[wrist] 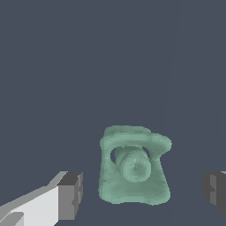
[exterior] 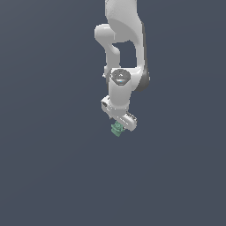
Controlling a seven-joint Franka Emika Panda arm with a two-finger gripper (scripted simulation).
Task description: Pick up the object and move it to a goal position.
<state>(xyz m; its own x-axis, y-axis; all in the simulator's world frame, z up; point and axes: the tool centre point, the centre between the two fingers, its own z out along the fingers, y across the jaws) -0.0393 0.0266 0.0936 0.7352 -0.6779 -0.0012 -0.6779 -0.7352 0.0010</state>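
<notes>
I am seeing the white arm reaching down over the plain dark grey floor. The gripper is standing with its jaws wide apart, and the object, a small pale teal-green lump, is lying between the two dark fingertips without touching either of them. In the exterior view the object is showing just below the gripper, near that view's middle.

Pale teal-green object between the jaws, plain and unpatterned, white gripper with dark grey fingertips, glossy white arm with grey joint shading, flat slate blue-grey background all around
</notes>
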